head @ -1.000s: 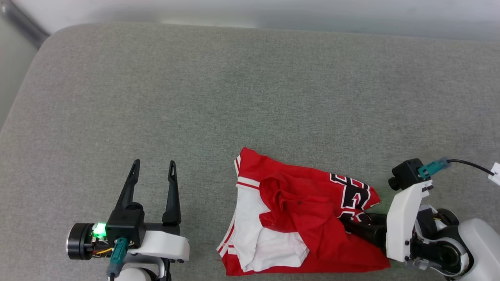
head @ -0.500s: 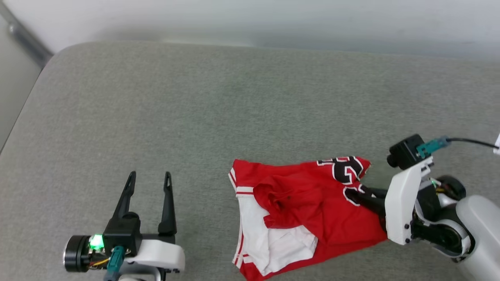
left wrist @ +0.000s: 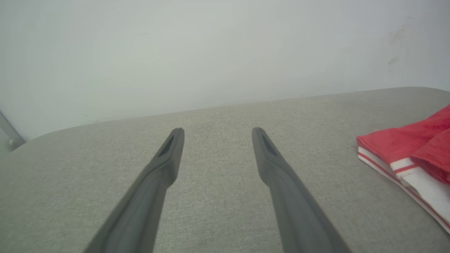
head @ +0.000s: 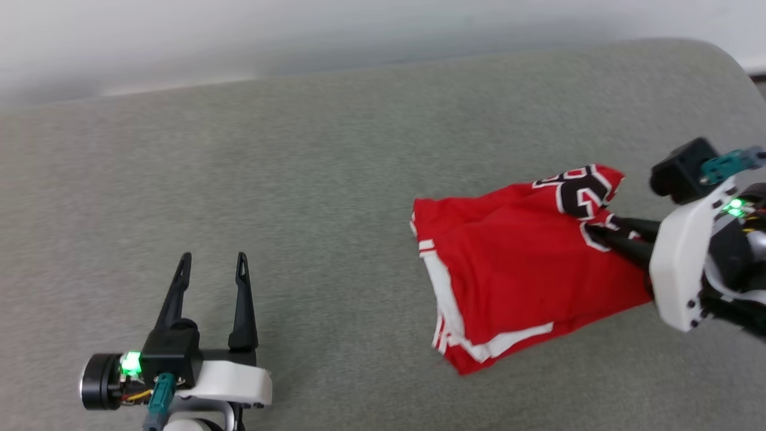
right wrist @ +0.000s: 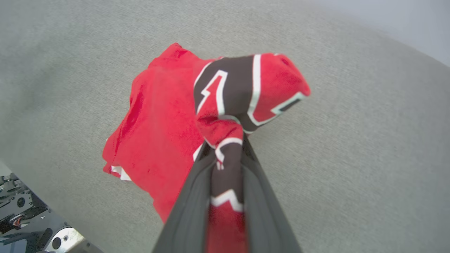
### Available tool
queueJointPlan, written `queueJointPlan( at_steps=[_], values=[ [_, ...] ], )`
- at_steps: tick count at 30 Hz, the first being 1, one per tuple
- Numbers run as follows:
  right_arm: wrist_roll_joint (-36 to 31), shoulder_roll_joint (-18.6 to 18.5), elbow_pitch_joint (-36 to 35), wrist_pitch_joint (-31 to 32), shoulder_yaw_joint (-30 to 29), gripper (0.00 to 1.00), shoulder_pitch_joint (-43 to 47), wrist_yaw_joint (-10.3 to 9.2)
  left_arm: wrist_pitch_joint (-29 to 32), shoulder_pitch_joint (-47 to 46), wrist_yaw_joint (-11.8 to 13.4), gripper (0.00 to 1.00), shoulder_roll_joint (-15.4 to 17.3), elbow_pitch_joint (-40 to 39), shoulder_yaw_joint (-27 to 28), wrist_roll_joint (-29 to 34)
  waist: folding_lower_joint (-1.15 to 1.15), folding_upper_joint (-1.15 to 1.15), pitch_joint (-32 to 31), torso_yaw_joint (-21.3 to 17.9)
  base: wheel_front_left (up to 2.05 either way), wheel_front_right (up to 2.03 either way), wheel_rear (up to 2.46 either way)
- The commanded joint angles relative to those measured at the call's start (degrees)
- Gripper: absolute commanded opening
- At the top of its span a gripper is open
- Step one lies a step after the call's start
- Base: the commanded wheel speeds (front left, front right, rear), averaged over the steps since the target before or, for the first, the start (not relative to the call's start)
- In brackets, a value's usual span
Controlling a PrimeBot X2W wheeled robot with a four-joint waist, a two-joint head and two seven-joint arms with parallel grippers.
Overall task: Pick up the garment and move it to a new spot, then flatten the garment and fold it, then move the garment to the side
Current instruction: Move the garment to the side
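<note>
The garment [head: 514, 269] is a red jersey with white striped trim and dark-outlined lettering, on the right of the grey padded surface [head: 299, 179]. My right gripper [head: 589, 230] is shut on its lettered edge, and that edge is raised while the rest trails down to the left. The right wrist view shows the garment [right wrist: 158, 119] bunched between the right gripper [right wrist: 225, 144] fingers. At the lower left my left gripper [head: 213, 258] stands open and empty, well apart from the cloth. In the left wrist view the left gripper [left wrist: 218, 131] points over bare fabric, with the garment [left wrist: 415, 151] at the right edge.
A pale wall [head: 359, 30] runs along the far edge of the grey surface. The surface's rounded far right corner [head: 718, 54] lies just beyond my right arm. Part of the robot's base [right wrist: 21, 225] sits in the lower left corner of the right wrist view.
My right gripper has closed on the garment's lettered edge and lifted it, stretching out the crumpled cloth. The head camera has turned right. The left gripper stays open.
</note>
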Motion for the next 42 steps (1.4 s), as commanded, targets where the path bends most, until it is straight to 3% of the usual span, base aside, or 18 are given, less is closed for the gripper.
queueJointPlan(
  at_steps=[1, 6, 14, 24, 30, 31, 32, 37, 39, 42],
  values=[
    [-0.5, -0.2, 0.0, -0.5, -0.4, 0.00, -0.9, -0.02, -0.1, -0.7, -0.1, 1.00, 0.5, -0.3, 0.3, 0.4, 0.00, 0.00, 2.9, -3.5, 0.00, 0.00, 0.00],
    [-2.0, -2.9, 4.3, -2.5, -3.7, 0.00, -2.5, -0.04, -0.1, -2.6, -0.4, 1.00, 1.9, -1.7, 0.6, 0.8, 0.00, 0.00, 7.3, -6.8, 0.00, 0.00, 0.00],
    [-6.6, -5.6, 18.5, -5.8, -10.6, 0.00, -6.8, -0.03, -0.1, -6.5, -0.9, 1.00, 3.8, -3.6, 0.2, 1.2, 0.00, 0.00, 14.6, -7.0, 0.00, 0.00, 0.00],
    [-13.8, -3.8, 34.1, -7.9, -22.4, 0.00, -12.0, -0.03, -0.1, -9.7, -0.5, 1.00, 5.4, -6.2, -0.3, 1.2, 0.00, 0.00, 21.9, -5.2, 0.00, 0.00, 0.00],
    [-18.1, -1.4, 38.4, -9.8, -26.4, 0.00, -13.2, -0.03, 0.0, -10.3, -0.2, 1.00, 5.7, -5.6, -0.9, 1.0, 0.00, 0.00, 22.3, -4.6, 0.00, 0.00, 0.00],
    [-18.5, -0.6, 38.8, -9.9, -26.9, 0.38, -13.1, -0.03, 0.0, -10.2, 0.0, 1.00, 5.5, -5.5, -0.9, 0.9, 0.00, 0.00, 21.8, -4.5, 0.00, 0.00, 0.00],
    [-19.0, -0.1, 39.1, -10.2, -27.2, 1.00, -12.9, -0.03, 0.0, -9.9, 0.2, 1.00, 5.4, -5.3, -1.0, 0.8, 0.00, 0.00, 21.1, -4.4, 0.00, 0.00, 0.00],
    [-22.7, -0.3, 38.2, -11.6, -27.2, 1.00, -11.3, -0.03, -0.1, -8.4, 0.4, 1.00, 4.6, -4.5, -1.5, 0.3, 0.00, 0.00, 16.7, -3.8, 0.00, 0.00, 0.00],
    [-25.0, -1.0, 36.5, -14.4, -27.4, 1.00, -10.9, -0.03, -0.1, -7.9, 0.5, 1.00, 4.1, -4.2, -1.6, 0.1, 0.00, 0.00, 14.3, -3.1, 0.00, 0.00, 0.00],
    [-25.9, 1.2, 33.4, -20.3, -28.7, 1.00, -9.8, -0.02, -0.1, -6.1, 1.0, 1.00, 3.6, -4.0, -1.2, -0.3, 0.00, 0.00, 10.9, -2.5, 0.00, 0.00, 0.00]
  ],
)
